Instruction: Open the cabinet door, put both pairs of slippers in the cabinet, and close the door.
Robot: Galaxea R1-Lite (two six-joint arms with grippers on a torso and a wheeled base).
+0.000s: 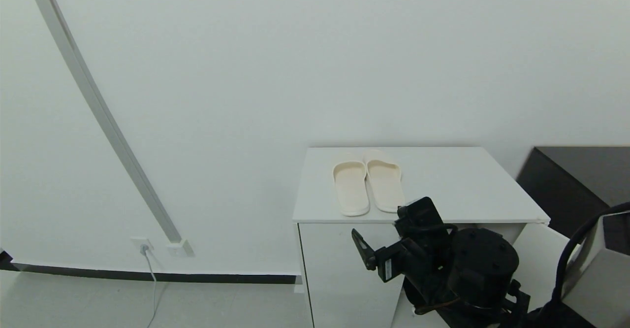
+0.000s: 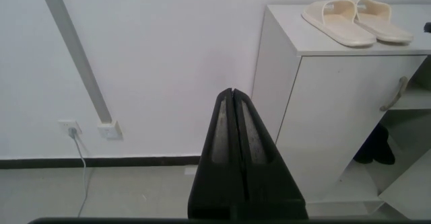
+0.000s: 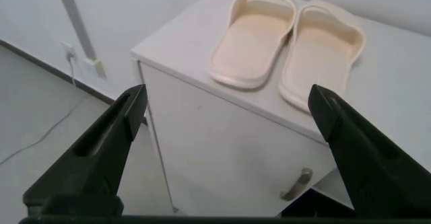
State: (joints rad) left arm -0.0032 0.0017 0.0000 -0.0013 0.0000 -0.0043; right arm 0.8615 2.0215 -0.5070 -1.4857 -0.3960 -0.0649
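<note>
Slippers (image 1: 368, 186) lie paired on white cabinet top (image 1: 453, 185) against bare wall (image 1: 295, 72).

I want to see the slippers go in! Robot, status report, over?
Left end effector shut, right end effector open. Cream slippers on cabinet top. One door open. Nothing blocking.

A pair of cream slippers (image 1: 368, 186) lies sole-down on top of the white cabinet (image 1: 457, 180), side by side and touching, toward its left front corner, with the heels near the front edge and the straps toward the wall. The cabinet's left door (image 1: 339, 274) is closed and carries a pale bar handle (image 2: 396, 93). The right door (image 1: 541, 254) stands swung open. A dark shape (image 2: 376, 146) sits on a lower shelf inside, too unclear to identify.
</note>
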